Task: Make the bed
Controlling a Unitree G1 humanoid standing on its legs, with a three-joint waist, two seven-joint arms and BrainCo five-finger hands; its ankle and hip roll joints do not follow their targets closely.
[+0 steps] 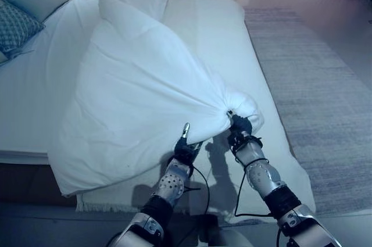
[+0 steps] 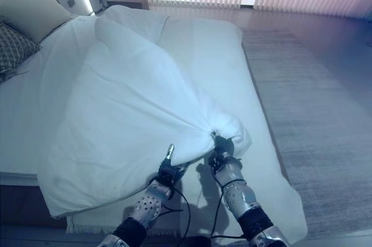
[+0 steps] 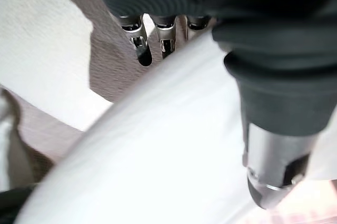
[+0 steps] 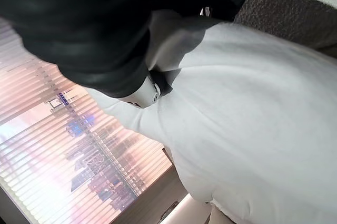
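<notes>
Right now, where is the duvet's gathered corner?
In the left eye view the duvet is bunched to a corner near the foot of the bed, on the rug side, clutched in the right hand, with the left hand just beside it.

We find the duvet (image 1: pixel 133 84) lying across the bed (image 1: pixel 215 32), bunched to a point at the near right. At that point sits the right hand (image 1: pixel 240 125); the left hand (image 1: pixel 185 145) is just left of it, under the duvet's near edge. Pillows (image 1: pixel 23 9) lie far left. A rug (image 1: pixel 319 96) lies right of the bed.
</notes>
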